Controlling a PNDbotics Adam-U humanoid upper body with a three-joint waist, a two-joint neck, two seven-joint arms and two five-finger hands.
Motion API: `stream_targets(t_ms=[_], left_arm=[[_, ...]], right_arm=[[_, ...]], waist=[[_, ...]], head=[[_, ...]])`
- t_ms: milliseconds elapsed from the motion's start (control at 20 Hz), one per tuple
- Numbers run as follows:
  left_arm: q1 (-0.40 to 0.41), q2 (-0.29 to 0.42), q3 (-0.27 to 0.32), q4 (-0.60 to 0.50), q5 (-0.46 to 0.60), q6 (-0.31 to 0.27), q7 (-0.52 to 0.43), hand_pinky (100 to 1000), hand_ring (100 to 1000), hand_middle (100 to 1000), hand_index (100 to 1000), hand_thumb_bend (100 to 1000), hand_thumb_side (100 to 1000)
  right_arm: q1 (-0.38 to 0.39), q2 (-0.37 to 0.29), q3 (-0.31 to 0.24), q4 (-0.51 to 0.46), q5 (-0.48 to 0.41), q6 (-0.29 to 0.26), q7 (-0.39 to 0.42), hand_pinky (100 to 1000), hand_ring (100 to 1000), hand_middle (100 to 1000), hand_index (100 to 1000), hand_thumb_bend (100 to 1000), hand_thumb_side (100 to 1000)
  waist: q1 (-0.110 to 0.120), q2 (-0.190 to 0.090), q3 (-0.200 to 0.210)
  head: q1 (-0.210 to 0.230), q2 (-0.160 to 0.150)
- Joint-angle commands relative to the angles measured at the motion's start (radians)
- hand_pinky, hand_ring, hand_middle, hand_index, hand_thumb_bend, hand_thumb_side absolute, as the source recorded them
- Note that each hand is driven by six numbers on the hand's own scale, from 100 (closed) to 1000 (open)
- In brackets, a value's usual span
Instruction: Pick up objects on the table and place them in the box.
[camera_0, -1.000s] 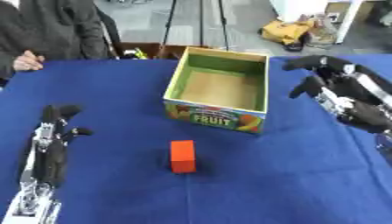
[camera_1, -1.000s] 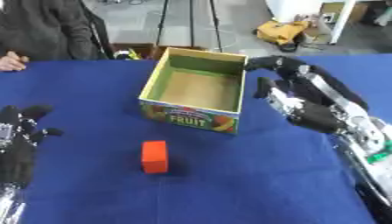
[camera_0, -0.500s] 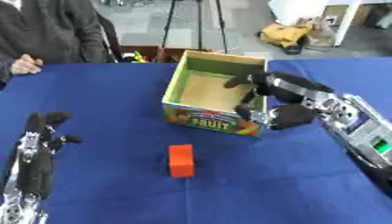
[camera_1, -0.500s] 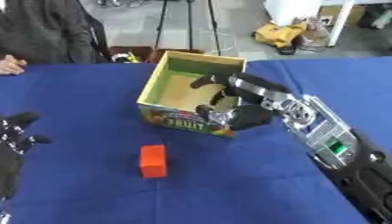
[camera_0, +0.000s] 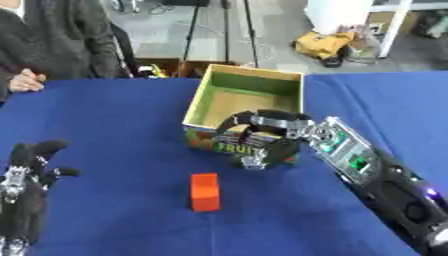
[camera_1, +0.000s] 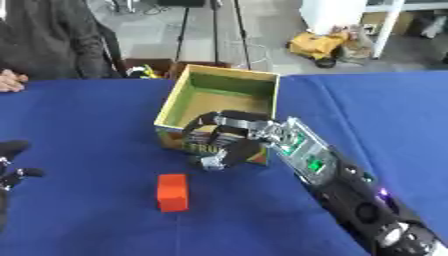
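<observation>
the right hand reaches in from the lower right, its arm crossing the blue surface on a slant. its fingers are spread and half curled in an open arch, holding nothing, and it hangs in front of the printed near wall of the box, over the box's near right corner. whether the fingertips touch the cardboard cannot be told. the box is open-topped, green inside, with a tan floor, and nothing shows in it; it stands near the middle of the surface towards the far side. the orange-red block stands upright on the cloth, nearer than the box and a little to the left, below and left of the right hand and apart from it. the left hand rests at the lower left edge, fingers up and relaxed, holding nothing, well apart from the block. at the far left edge a person's hand lies on the surface, away from box and block.
</observation>
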Motion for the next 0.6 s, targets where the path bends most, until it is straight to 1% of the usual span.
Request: stream_targets(t_ms=[50,300,350,450,500,600], left_arm=[[-0.015,0.002,-0.003,-0.022,0.002,-0.002,-0.003,547,909,691,724,709,803],[-0.014,-0.001,-0.004,-0.021,0.002,-0.001,-0.005,547,909,690,724,711,803],[-0.014,-0.001,-0.004,-0.021,0.002,-0.002,-0.004,547,909,690,724,711,803],[-0.013,-0.002,-0.004,-0.021,0.003,-0.002,-0.004,547,909,690,724,711,802],[-0.012,-0.002,-0.004,-0.021,0.003,-0.002,-0.004,547,909,690,724,711,802],[-0.012,-0.003,-0.004,-0.020,0.002,-0.002,-0.004,547,909,690,724,711,802]], right_arm=[[-0.027,0.023,-0.025,0.066,0.058,-0.054,0.024,757,1000,876,901,395,553],[-0.030,0.057,-0.037,0.151,0.143,-0.137,0.007,755,1000,873,900,400,570],[-0.028,0.068,-0.041,0.158,0.189,-0.153,0.002,755,1000,872,900,399,577],[-0.021,0.100,-0.055,0.166,0.332,-0.199,-0.029,755,1000,871,900,401,580],[-0.019,0.110,-0.059,0.169,0.379,-0.220,-0.045,756,1000,871,901,403,581],[-0.017,0.123,-0.059,0.172,0.441,-0.254,-0.071,756,1000,870,899,409,583]], waist=[[0.002,-0.014,0.002],[0.004,-0.014,0.007],[0.004,-0.014,0.007],[0.003,-0.015,0.006],[0.003,-0.016,0.006],[0.002,-0.017,0.005]], head=[[-0.007,-0.010],[-0.014,-0.006],[-0.015,-0.006],[-0.016,-0.004],[-0.016,-0.004],[-0.017,-0.004]])
